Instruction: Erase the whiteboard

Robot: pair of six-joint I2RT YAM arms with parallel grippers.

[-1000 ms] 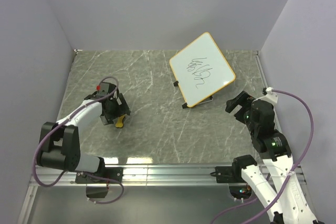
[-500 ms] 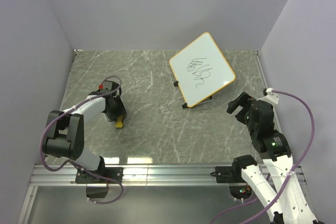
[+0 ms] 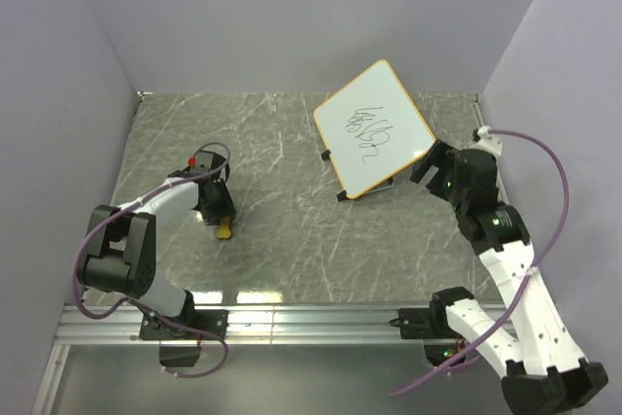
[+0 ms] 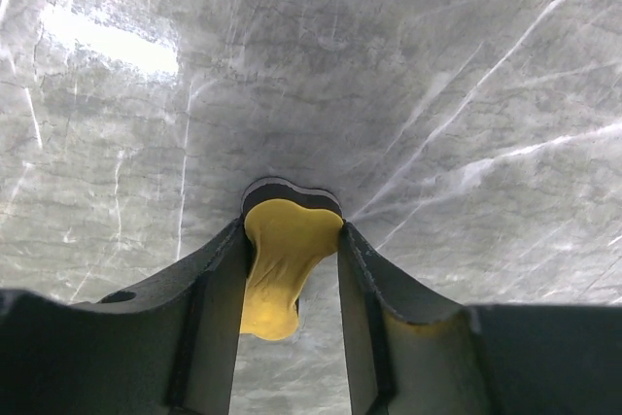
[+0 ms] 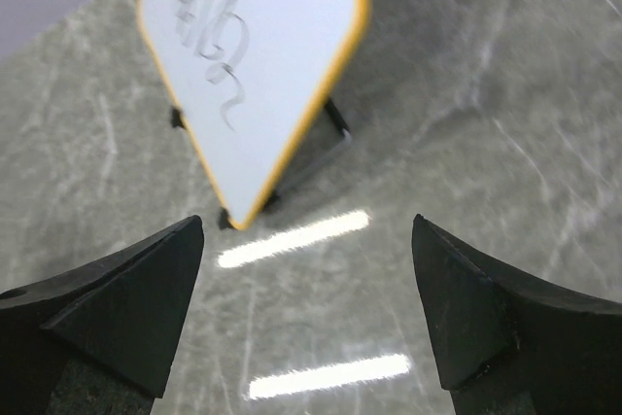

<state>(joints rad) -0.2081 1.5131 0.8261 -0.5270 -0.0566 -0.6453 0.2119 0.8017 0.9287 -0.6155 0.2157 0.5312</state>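
My left tool (image 4: 292, 230) now clamps the yellow eraser (image 4: 272, 289). My right tool (image 5: 306, 235), fingers apart, has advanced. The scribbled whiteboard (image 5: 258, 65) sits just ahead, ready for bracing.

Left claw (image 4: 292, 226) is pinched low; right claw (image 5: 307, 221) spread wide, arm extended.
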